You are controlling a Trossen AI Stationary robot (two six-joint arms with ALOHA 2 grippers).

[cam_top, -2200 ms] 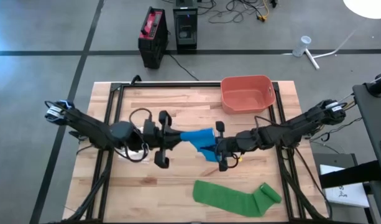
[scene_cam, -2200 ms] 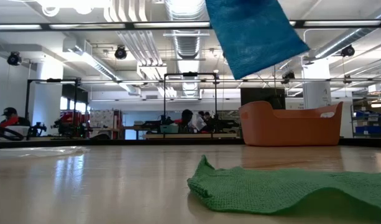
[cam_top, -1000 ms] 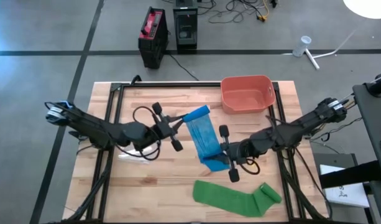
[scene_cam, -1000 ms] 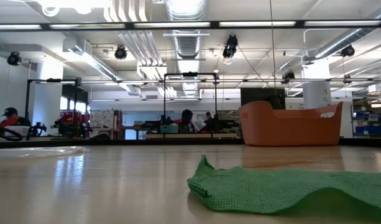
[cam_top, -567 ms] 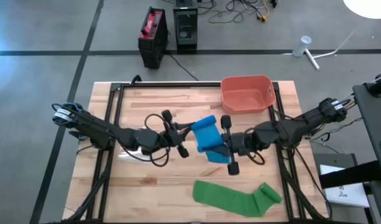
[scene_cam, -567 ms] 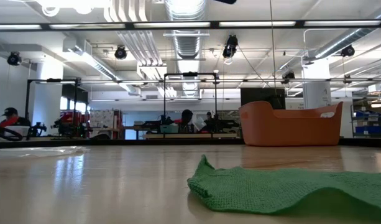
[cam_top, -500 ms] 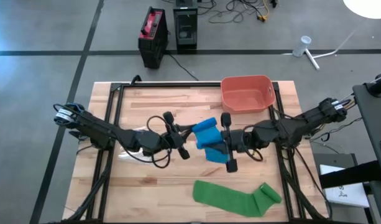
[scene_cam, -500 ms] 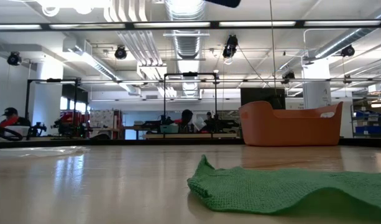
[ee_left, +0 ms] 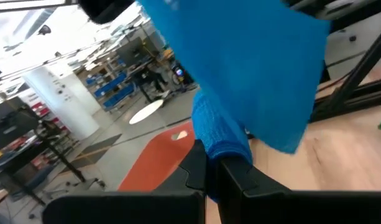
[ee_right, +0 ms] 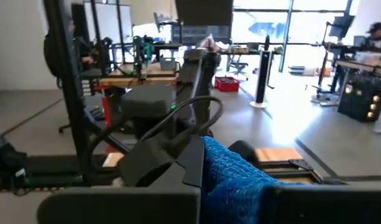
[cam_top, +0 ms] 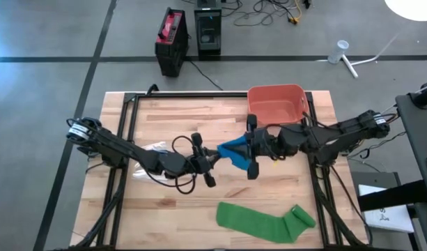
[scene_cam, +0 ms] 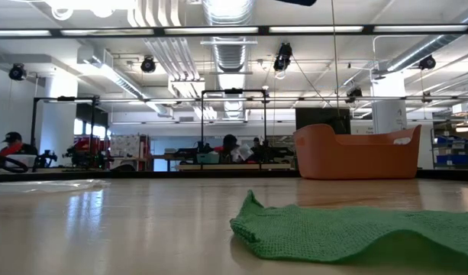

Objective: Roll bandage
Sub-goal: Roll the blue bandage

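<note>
Blue bandage (cam_top: 233,151) hangs bunched in the air above the middle of the wooden counter (cam_top: 164,209), stretched between the two arms. The left gripper (cam_top: 212,160) reaches in from the left, its fingers (ee_left: 199,171) closed on one end of the blue bandage, which shows as a rolled edge in the left wrist view. The right gripper (cam_top: 250,150) comes in from the right, its fingers clamped on the other end; the right wrist view shows the knitted blue fabric pinched between them. The two grippers are close together, just in front of the orange bin (cam_top: 277,104) at the counter's far edge. A green bandage (cam_top: 265,222) lies flat and partly unrolled on the counter's near right part, well apart from both grippers.
</note>
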